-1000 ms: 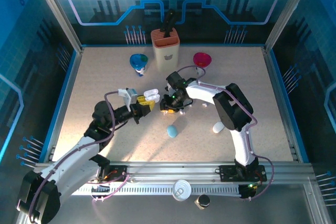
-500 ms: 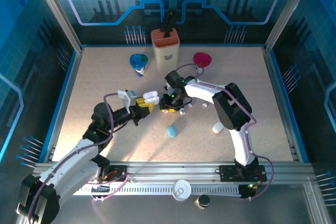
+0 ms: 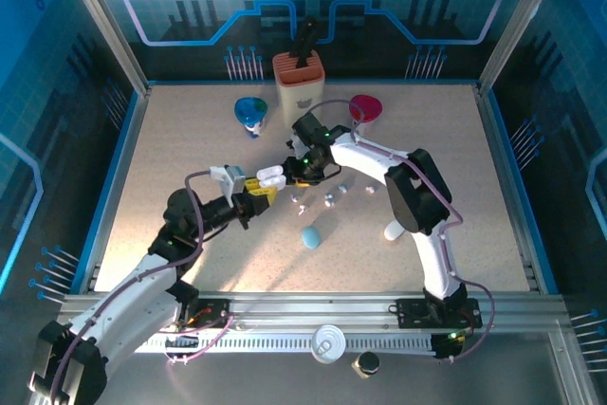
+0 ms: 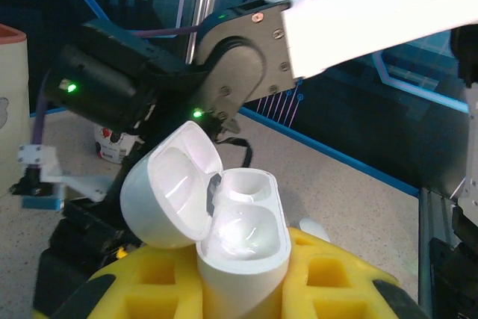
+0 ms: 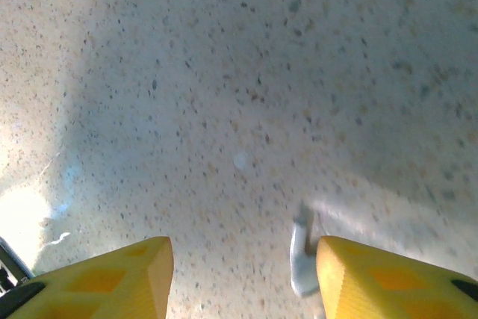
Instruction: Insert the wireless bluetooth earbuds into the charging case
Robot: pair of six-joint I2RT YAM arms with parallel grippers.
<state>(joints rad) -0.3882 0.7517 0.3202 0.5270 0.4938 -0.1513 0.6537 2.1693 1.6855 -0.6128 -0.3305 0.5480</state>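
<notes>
My left gripper point(image 3: 259, 193) is shut on the white charging case point(image 3: 273, 176), holding it upright well above the table. In the left wrist view the case point(image 4: 243, 240) stands between the yellow fingers point(image 4: 340, 278) with its lid point(image 4: 173, 188) swung open to the left; both wells look glossy and hollow. My right gripper point(image 3: 300, 169) hovers just right of the case, jaws apart. Its wrist view shows a small white earbud point(image 5: 302, 255), blurred, right beside the inner face of the right finger point(image 5: 388, 278), over bare table. More earbuds point(image 3: 328, 198) lie scattered on the table.
A blue pebble case point(image 3: 310, 235) and a white one point(image 3: 394, 230) lie nearer the front. At the back stand a knife block point(image 3: 299, 82), a blue dish point(image 3: 250, 111) and a pink dish point(image 3: 365, 107). The right arm's links stretch across the table's middle.
The right gripper has risen and moved back-left toward the held case, and its jaws have spread. The left gripper has kept its hold on the case, barely shifting.
</notes>
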